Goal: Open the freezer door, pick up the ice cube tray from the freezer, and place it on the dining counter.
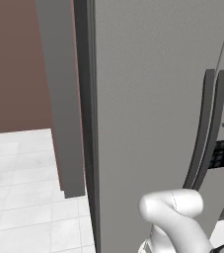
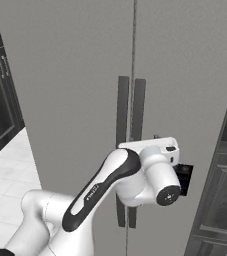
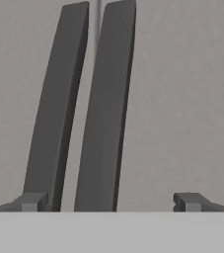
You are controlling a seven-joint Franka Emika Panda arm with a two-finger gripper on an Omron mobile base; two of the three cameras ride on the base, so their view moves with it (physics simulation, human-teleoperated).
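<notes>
Freezer door (image 2: 70,100) shut, filling frame left and center in the right base view. Gripper (image 3: 108,201) at hand view bottom, fingers apart, straddling the right handle (image 3: 106,108); left handle (image 3: 59,104) just beside, over left fingertip (image 3: 32,201).

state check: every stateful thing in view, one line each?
freezer door: shut, flush with the neighbouring door.
right-hand door: shut.
two handles: upright, side by side along the seam, neither gripped.
gripper: open, fingers either side of the right handle.
</notes>
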